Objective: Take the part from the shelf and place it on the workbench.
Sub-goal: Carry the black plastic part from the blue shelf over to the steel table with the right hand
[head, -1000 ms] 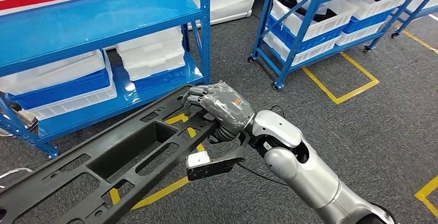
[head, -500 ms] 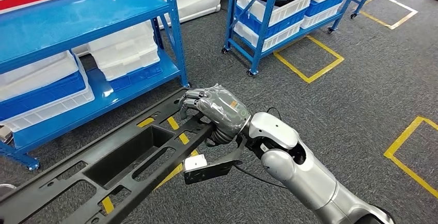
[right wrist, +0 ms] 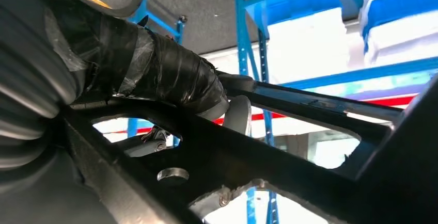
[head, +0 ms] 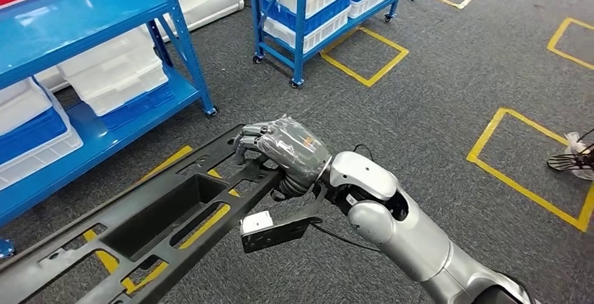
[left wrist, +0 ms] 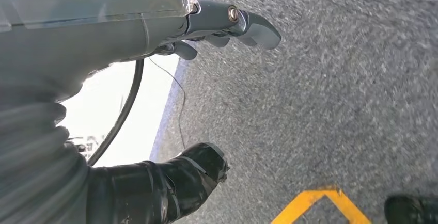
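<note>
The right hand (head: 286,151), at the centre of the head view, has its fingers wrapped around the upper end of the long black part (head: 150,223), which slants down to the lower left corner above the grey floor (head: 434,94). The left hand (left wrist: 103,38) hangs over the floor, fingers apart and holding nothing. Blue shelves (head: 84,17) with white bins stand at the upper left.

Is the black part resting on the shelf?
No. The right hand holds the part above the floor, apart from the shelf.
</note>
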Available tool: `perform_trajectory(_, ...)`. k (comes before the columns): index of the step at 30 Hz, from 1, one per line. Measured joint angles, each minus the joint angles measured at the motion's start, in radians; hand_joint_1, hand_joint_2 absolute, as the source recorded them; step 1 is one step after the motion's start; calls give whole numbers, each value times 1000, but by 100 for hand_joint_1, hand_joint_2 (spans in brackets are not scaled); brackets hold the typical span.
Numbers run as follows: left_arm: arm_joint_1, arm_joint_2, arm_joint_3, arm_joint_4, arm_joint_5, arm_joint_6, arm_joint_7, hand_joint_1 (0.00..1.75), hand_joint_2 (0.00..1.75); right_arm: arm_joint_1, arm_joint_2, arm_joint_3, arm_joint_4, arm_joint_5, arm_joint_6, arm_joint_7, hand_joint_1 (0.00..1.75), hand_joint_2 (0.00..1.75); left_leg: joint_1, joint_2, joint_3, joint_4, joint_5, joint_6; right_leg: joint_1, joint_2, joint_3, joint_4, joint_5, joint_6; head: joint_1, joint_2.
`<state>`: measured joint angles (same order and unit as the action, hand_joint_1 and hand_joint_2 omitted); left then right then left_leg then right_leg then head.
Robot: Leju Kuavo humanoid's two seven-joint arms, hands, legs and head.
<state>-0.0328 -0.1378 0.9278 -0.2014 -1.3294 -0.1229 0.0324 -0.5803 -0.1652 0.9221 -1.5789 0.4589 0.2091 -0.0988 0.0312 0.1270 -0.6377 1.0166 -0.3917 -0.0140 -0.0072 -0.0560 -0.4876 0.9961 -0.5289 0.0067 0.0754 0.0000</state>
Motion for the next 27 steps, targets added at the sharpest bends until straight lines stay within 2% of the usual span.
perform_trajectory(1, 1, -2, 2, 0, 0, 0, 0, 0, 175, -1, 0, 2, 2, -1, 0, 0, 175, 175, 5, -7, -5, 1, -5, -7, 3, 9, -10, -5, 14, -10, 0, 0)
perform_trajectory(2, 3, -3, 3, 0, 0, -1, 0, 0, 175, -3, 0, 4, 4, -1, 0, 0, 175, 175, 7, -28, -14, 18, -32, -10, 3, 18, -21, -9, 28, -21, 0, 0)
perform_trajectory(4, 8, -5, 4, 0, 0, -2, -1, 0, 175, -6, 2, 8, 8, -4, 1, 0, 175, 175, 7, -86, -38, 108, -134, -8, 5, 38, -52, -7, 55, -40, -1, 0)
perform_trajectory(5, 10, -6, 4, 0, 0, -2, -1, 0, 175, -7, 4, 10, 10, -6, 2, 0, 175, 175, 3, -105, -50, 172, -183, -5, 8, 50, -70, -1, 66, -46, -2, 0)
perform_trajectory(6, 11, -6, 4, 0, 0, -3, -2, 0, 175, -7, 5, 12, 12, -9, 2, 0, 175, 175, 0, -114, -57, 230, -209, -3, 12, 61, -89, 5, 77, -50, -2, 0)
perform_trajectory(7, 11, -5, 4, 0, 0, -3, -2, 0, 175, -7, 6, 14, 14, -11, 2, 0, 175, 175, -4, -119, -54, 267, -212, 0, 16, 73, -108, 13, 87, -52, -2, 0)
perform_trajectory(8, 10, -4, 5, 0, 0, -2, -3, 0, 175, -7, 6, 15, 16, -12, 3, 0, 175, 175, -7, -122, -37, 271, -194, 5, 18, 85, -128, 21, 96, -52, -2, 0)
perform_trajectory(9, 9, -4, 5, 0, 0, -2, -3, 0, 175, -8, 6, 17, 17, -13, 4, 0, 175, 175, -11, -127, -5, 242, -167, 10, 20, 97, -148, 31, 104, -51, -2, 0)
perform_trajectory(10, 8, -3, 5, 0, 0, -2, -3, 0, 175, -8, 6, 18, 18, -15, 5, -1, 175, 175, -14, -142, 39, 185, -150, 18, 19, 109, -167, 42, 112, -49, -2, 0)
perform_trajectory(11, 8, -2, 5, 0, 0, -2, -4, 0, 175, -10, 6, 19, 19, -16, 6, -1, 175, 175, -15, -166, 86, 116, -147, 26, 20, 120, -185, 52, 120, -46, -1, 0)
perform_trajectory(12, 8, -1, 5, 0, 0, -3, -4, 0, 175, -12, 7, 20, 19, -16, 6, -1, 175, 175, -17, -187, 120, 64, -151, 31, 19, 130, -198, 60, 128, -43, -1, 0)
perform_trajectory(13, 8, -1, 6, 0, 0, -3, -5, 0, 175, -14, 8, 21, 20, -17, 6, -2, 175, 175, -18, -203, 138, 28, -160, 33, 17, 140, -206, 64, 136, -38, -1, 0)
perform_trajectory(14, 8, -1, 6, 0, 0, -3, -5, 0, 175, -17, 8, 22, 21, -18, 6, -3, 175, 175, -21, -206, 144, 14, -162, 34, 15, 149, -211, 64, 146, -31, -1, 0)
perform_trajectory(15, 7, -2, 6, 0, 0, -3, -6, 0, 175, -19, 8, 24, 21, -18, 6, -4, 175, 175, -21, -195, 139, 12, -153, 36, 14, 160, -213, 59, 158, -24, -1, 0)
perform_trajectory(16, 5, -3, 6, 0, 0, -4, -7, 0, 175, -21, 8, 25, 22, -19, 6, -4, 175, 175, -20, -183, 135, 5, -142, 39, 13, 161, -218, 58, 162, -19, -1, 0)
perform_trajectory(17, 3, -4, 7, 0, 0, -4, -8, 0, 175, -23, 7, 27, 23, -19, 7, -6, 175, 175, -18, -168, 130, -1, -128, 45, 14, 147, -225, 65, 146, -14, -1, 0)
perform_trajectory(18, 3, -5, 8, 0, -1, -4, -10, 0, 175, -25, 6, 27, 24, -20, 7, -7, 175, 175, -16, -152, 120, -8, -113, 52, 13, 125, -236, 90, 111, -8, 0, 0)
perform_trajectory(20, 4, -4, 10, 0, -1, -4, -11, 0, 175, -30, 5, 29, 25, -20, 7, -9, 175, 175, -17, -120, 94, -13, -87, 59, 3, 78, -262, 192, 7, 6, 0, 0)
perform_trajectory(21, 5, -4, 11, 0, -1, -4, -12, 0, 175, -31, 5, 30, 26, -20, 7, -10, 175, 175, -18, -104, 80, -13, -76, 59, -5, 69, -271, 252, -27, 14, -1, 0)
perform_trajectory(22, 6, -3, 12, 0, -1, -4, -12, 0, 175, -31, 5, 31, 28, -21, 7, -11, 175, 175, -18, -89, 64, -12, -66, 57, -13, 65, -273, 299, -35, 22, 0, 0)
perform_trajectory(23, 5, -3, 12, 0, -2, -4, -12, 0, 175, -31, 5, 33, 30, -21, 7, -11, 175, 175, -18, -75, 49, -11, -56, 55, -21, 62, -264, 323, -19, 29, 0, 0)
perform_trajectory(24, 5, -2, 13, 0, -2, -4, -12, 0, 175, -31, 5, 35, 32, -21, 7, -12, 175, 175, -18, -61, 32, -9, -46, 51, -29, 57, -238, 314, 9, 36, 0, 0)
perform_trajectory(25, 4, -2, 14, 0, -2, -5, -13, 0, 175, -31, 5, 37, 33, -21, 7, -12, 175, 175, -18, -50, 17, -6, -36, 46, -35, 47, -194, 274, 34, 41, 0, 0)
perform_trajectory(26, 4, -2, 14, 0, -2, -5, -13, 0, 175, -33, 5, 37, 34, -21, 7, -12, 175, 175, -18, -41, 5, -2, -28, 40, -38, 27, -133, 206, 38, 45, 0, 0)
perform_trajectory(27, 3, -2, 16, -1, -2, -5, -14, 0, 175, -35, 6, 38, 34, -21, 7, -12, 175, 175, -17, -33, -4, 2, -21, 33, -36, 10, -73, 128, 26, 44, -1, 0)
